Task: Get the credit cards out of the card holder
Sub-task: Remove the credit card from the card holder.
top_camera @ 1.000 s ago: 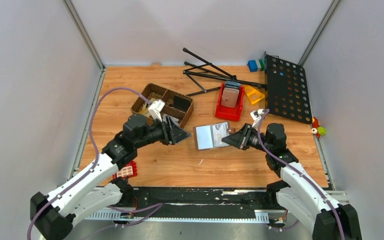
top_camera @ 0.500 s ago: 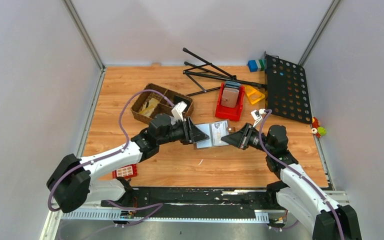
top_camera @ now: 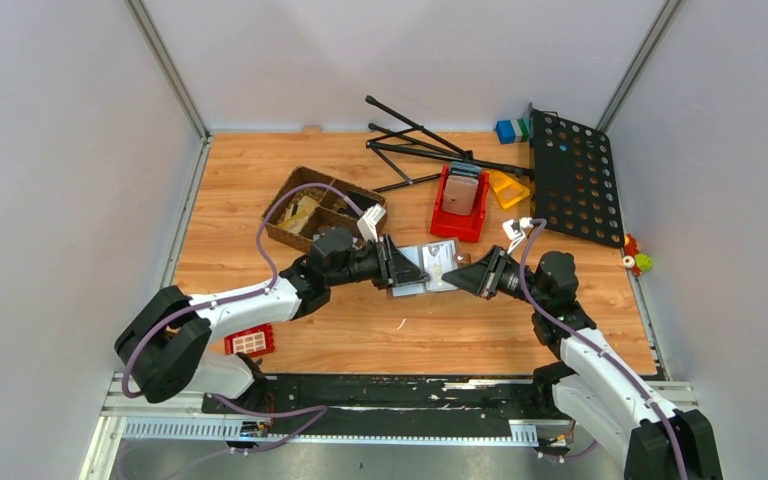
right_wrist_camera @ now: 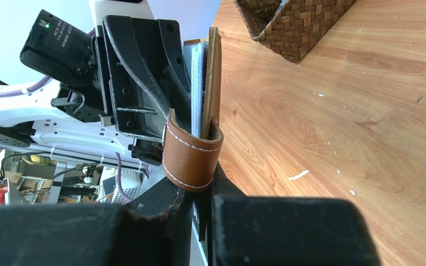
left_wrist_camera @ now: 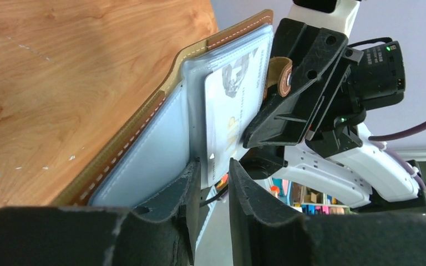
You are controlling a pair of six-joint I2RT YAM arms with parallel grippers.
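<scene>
Two grippers now meet mid-counter: the left gripper (top_camera: 398, 272), moved in from the woven basket (top_camera: 305, 205), sets narrowly parted jaws around a pale glossy credit card (left_wrist_camera: 227, 111) in the stitched brown card holder (top_camera: 430, 262), whose edge the right gripper (top_camera: 460, 277) clamps.

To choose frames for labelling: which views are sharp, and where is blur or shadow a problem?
Top external view: evenly lit, sharp, soft shadows. Left wrist view: left end effector dark and blurred, card holder sharp. Right wrist view: right end effector blurred too.
</scene>
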